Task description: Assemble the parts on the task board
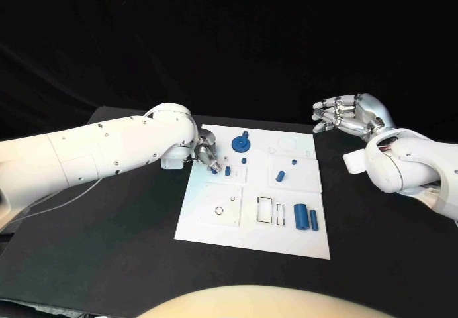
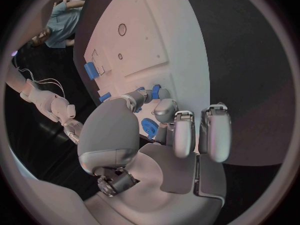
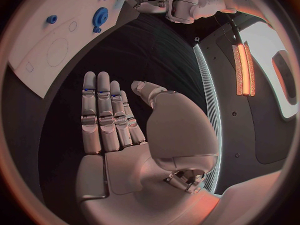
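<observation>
The white task board (image 1: 256, 218) lies mid-table. A blue gear (image 1: 241, 142) stands near its far left corner. My left hand (image 1: 208, 158) hangs over that corner, just left of the gear (image 2: 149, 127). Its thumb and one finger reach down beside a small blue peg (image 1: 228, 171); the left wrist view puts the peg (image 2: 155, 91) right at those fingertips, and I cannot tell whether they grip it. More small blue pegs (image 1: 280, 175) stand mid-board, and two blue cylinders (image 1: 306, 216) lie at the right. My right hand (image 1: 348, 114) is raised off the board's far right corner, fingers straight (image 3: 103, 115), holding nothing.
Black table (image 1: 114, 252) surrounds the board on all sides. The board has a round hole (image 1: 220, 211) and rectangular slots (image 1: 271, 209) in its near half. From the right wrist, the board's corner (image 3: 37, 60) and the gear (image 3: 100, 16) show beyond the fingers.
</observation>
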